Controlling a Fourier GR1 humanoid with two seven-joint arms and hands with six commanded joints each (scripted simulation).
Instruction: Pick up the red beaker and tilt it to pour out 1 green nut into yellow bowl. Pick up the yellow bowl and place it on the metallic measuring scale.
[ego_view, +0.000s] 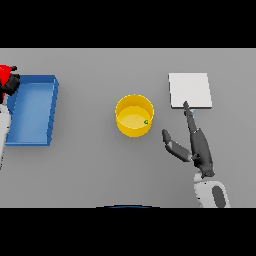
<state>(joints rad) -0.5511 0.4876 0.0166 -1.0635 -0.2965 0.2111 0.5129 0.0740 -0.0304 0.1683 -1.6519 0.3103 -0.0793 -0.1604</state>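
The yellow bowl (134, 116) stands upright mid-table with one small green nut (146, 121) inside near its right wall. The red beaker (4, 75) shows at the far left edge, held above the tray's far left corner by my left hand (11, 84), whose dark fingers wrap it. The metallic scale (189, 90) is a pale square plate at the right rear. My right hand (196, 145) is open to the right of the bowl, fingers straight and pointing at the scale's front edge, thumb spread toward the bowl, touching neither.
A blue tray (34, 109) lies at the left, between the beaker and the bowl. Bare grey table stretches in front of the bowl and between the bowl and the scale.
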